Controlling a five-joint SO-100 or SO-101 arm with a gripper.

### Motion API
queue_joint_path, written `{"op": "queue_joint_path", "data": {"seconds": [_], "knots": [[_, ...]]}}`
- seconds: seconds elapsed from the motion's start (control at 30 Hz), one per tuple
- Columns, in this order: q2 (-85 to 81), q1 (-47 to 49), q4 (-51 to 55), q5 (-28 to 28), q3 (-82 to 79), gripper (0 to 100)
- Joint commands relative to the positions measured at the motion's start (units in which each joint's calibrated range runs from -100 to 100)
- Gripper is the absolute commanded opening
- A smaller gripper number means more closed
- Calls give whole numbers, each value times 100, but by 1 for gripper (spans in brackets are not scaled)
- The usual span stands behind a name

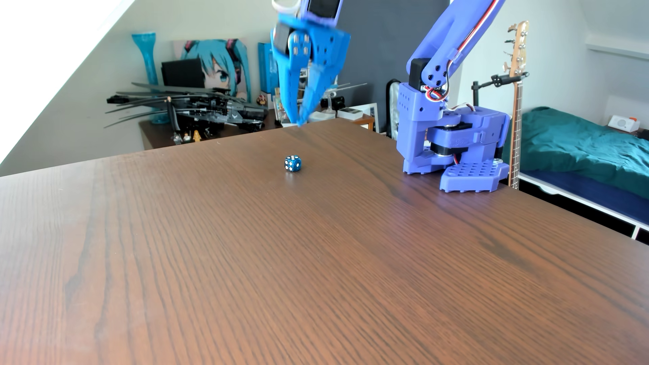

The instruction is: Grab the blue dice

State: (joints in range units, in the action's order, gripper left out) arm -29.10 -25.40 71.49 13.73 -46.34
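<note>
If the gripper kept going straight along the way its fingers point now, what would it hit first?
Most likely the bare wooden table, not the blue dice. The gripper points down, fingertips nearly together, and appears to hang beyond the dice, though depth is uncertain from this single view.

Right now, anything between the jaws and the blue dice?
Nothing visible. The blue dice sits alone on the wooden table, and the gripper hangs above and behind it, its tips nearly together. Only bare tabletop lies between them; the arm base stands off to the right.

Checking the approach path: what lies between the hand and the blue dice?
Nothing: in the other view only bare wooden table separates the raised hand from the blue dice.
</note>
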Motion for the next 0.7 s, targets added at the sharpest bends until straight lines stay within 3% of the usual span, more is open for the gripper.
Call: {"op": "queue_joint_path", "data": {"seconds": [0.0,0.13,0.43,0.67], "knots": [[-8,-390,-629,199,-329,2],[26,-799,-971,410,-673,2],[-16,-1045,-1023,757,-1035,14],[-25,-1127,-1091,794,-1297,15]]}}
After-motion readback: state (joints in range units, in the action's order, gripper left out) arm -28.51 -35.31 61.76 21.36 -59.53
